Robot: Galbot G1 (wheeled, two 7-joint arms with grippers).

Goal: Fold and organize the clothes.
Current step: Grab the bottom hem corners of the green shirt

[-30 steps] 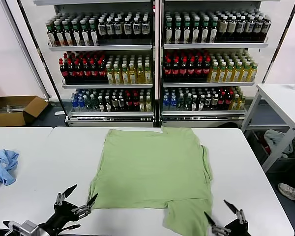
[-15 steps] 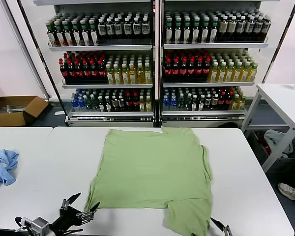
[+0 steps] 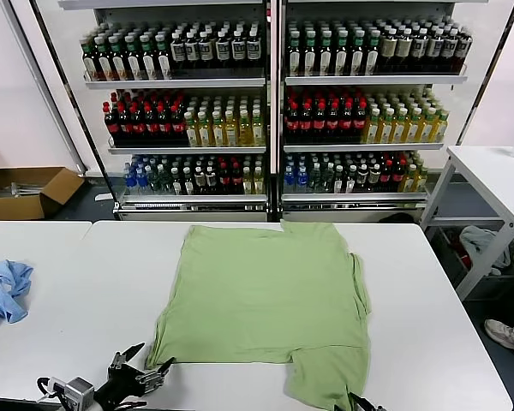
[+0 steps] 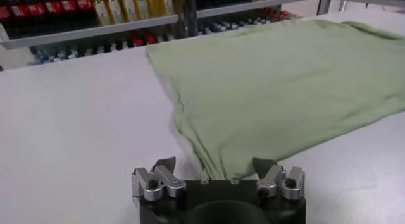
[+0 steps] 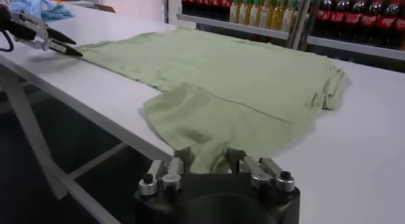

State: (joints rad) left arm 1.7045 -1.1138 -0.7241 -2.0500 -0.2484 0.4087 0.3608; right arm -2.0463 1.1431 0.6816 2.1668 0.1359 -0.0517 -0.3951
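Both pincers drop to the bench's near edge.
The polo shirt lies flat mid-bench; left pincer descends, spread, at its corner; right pincer spread around the near sleeve, unclosed.

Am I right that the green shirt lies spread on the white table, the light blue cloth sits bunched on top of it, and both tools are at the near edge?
Not quite. The light blue cloth is not on the green shirt; the head view shows it apart, on the table far to the robot's left. The rest holds: the shirt lies spread out, with the left tool and right tool at the near edge.
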